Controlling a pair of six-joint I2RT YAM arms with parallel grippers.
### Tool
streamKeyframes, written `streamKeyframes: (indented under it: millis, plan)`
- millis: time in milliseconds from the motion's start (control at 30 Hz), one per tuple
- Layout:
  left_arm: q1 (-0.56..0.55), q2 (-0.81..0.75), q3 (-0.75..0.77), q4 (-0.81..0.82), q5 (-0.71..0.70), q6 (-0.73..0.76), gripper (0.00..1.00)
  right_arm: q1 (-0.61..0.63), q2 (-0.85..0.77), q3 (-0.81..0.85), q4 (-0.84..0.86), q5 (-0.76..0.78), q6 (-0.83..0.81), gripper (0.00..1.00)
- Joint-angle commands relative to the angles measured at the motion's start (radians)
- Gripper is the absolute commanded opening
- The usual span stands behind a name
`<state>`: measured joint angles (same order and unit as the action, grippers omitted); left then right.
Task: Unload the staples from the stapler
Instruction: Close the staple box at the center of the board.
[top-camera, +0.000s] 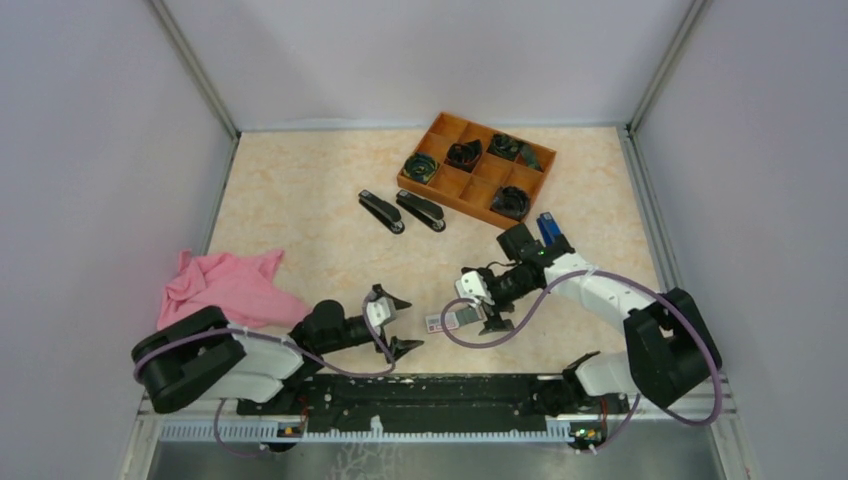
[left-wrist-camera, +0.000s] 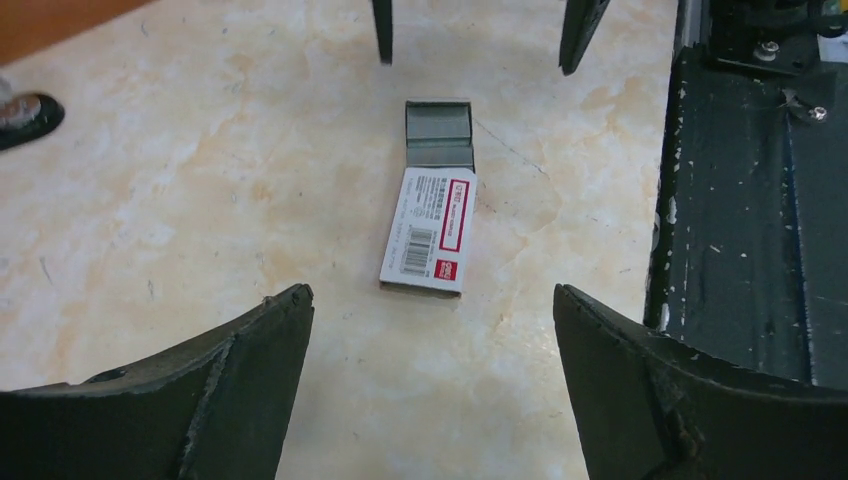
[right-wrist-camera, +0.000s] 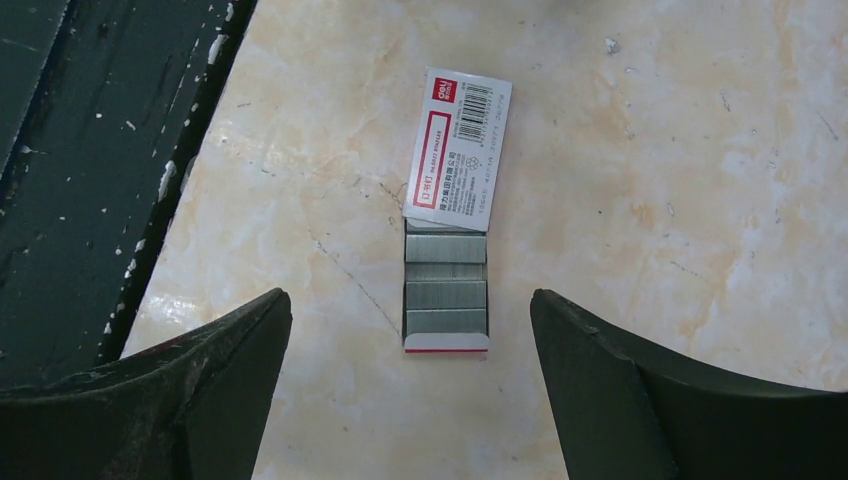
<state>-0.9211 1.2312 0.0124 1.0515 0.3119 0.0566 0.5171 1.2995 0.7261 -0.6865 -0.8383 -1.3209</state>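
- Left gripper (top-camera: 402, 322): fingers spread wide, nothing held. It is aimed across the table (top-camera: 300, 200) at the small white and red box (left-wrist-camera: 428, 235).
- Right gripper (top-camera: 484, 308): fingers likewise spread wide, nothing held. It is positioned at the opposite end of the box.
- Staples (right-wrist-camera: 445, 280): silvery ribbed strips are seen lying in the box's slid-out inner tray, between the two grippers, near the table's front edge.
- A black stapler (top-camera: 382, 212) and a second stapler (top-camera: 420, 210) are noted lying side by side, shut, well apart from the box and just beside an orange compartment tray (top-camera: 448, 204).
- A pink cloth (top-camera: 225, 285) is recorded at the table's left edge.
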Motion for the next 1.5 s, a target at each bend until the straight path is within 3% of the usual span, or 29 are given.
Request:
streamKeyframes:
  millis: [0,167,433,700,1467]
  plan:
    - [-0.045,0.153,0.015,0.279,0.028,0.213,0.95,0.028,0.038,0.006,0.084,-0.018,-0.002,0.89]
    - [-0.061,0.342,0.047,0.446,-0.005,0.243,0.93,0.062,0.060,-0.010,0.162,0.062,0.095,0.89]
    - [-0.061,0.512,0.094,0.469,-0.009,0.203,0.80,0.082,0.097,-0.016,0.183,0.126,0.121,0.88]
    - [-0.061,0.557,0.123,0.417,0.004,0.201,0.70,0.090,0.120,-0.019,0.222,0.179,0.158,0.86]
    - [-0.059,0.659,0.113,0.465,0.012,0.119,0.53,0.103,0.186,0.013,0.226,0.229,0.229,0.60]
